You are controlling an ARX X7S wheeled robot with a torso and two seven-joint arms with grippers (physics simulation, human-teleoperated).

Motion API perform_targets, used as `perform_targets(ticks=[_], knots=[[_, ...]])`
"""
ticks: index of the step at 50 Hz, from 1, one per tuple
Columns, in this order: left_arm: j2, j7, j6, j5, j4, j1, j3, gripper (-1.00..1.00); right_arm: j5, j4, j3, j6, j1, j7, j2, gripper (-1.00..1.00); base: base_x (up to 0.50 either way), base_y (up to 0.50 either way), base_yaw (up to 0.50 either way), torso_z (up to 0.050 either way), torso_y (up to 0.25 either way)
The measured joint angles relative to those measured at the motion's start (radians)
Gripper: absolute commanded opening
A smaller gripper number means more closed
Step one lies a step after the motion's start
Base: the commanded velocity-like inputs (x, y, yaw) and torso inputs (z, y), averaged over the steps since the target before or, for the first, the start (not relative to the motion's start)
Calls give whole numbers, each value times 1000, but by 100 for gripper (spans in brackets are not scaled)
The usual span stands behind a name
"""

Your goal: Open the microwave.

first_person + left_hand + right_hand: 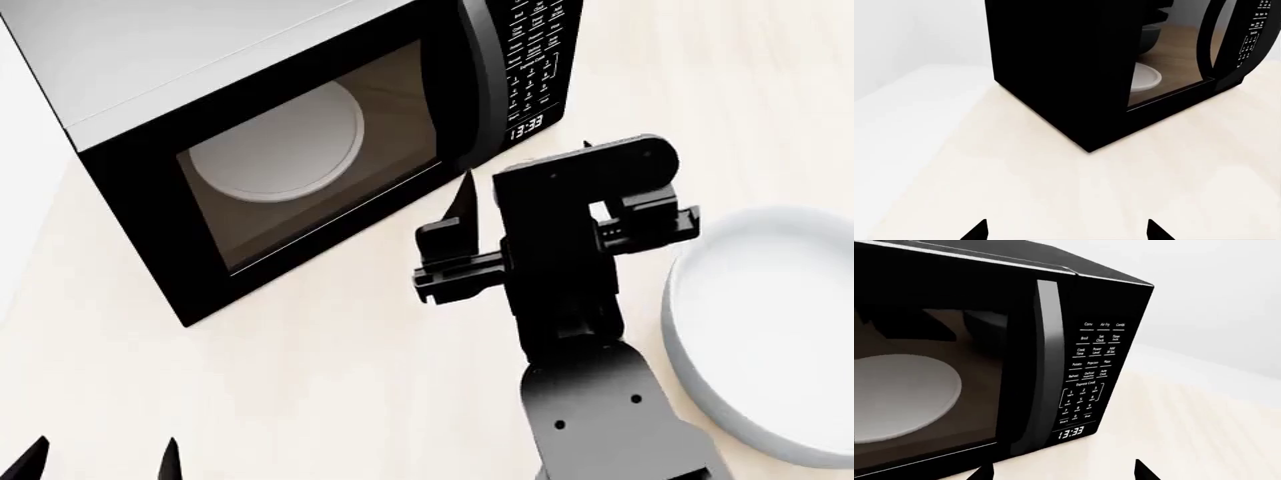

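Microwave: large black box, grey top, sits on pale wood-grain surface, upper left in head view, angled with front facing robot. Door shut flush. Window shows white round turntable inside. Vertical black handle runs along door's right edge, between window and white-lettered keypad. Digital clock below keypad reads 13:33.

Right end effector: black, hovers in front of microwave's lower right front corner, near handle and clock, not touching either. Fingers spread wide, nothing between them; one fingertip points up toward door. Right wrist view confirms: handle and keypad straight ahead, clock low, two finger tips well apart at frame edge, clear of door.

Left end effector: only two black tips visible at lower left of head view, apart, empty, well short of microwave. Left wrist view shows microwave's black side wall and near corner, window seen obliquely, turntable inside, tips wide apart over bare surface.

White round plate lies on surface to right of right arm, partly cut by frame edge, well apart from microwave.
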Motion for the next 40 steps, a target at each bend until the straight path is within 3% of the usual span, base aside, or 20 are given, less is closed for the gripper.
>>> perform_targets(ticks=[40], knots=[[-16,-7,0,-32,0,-6,5,100,-55,328,-100,-49,230,-37,-51,100,0,0,0,0,0]])
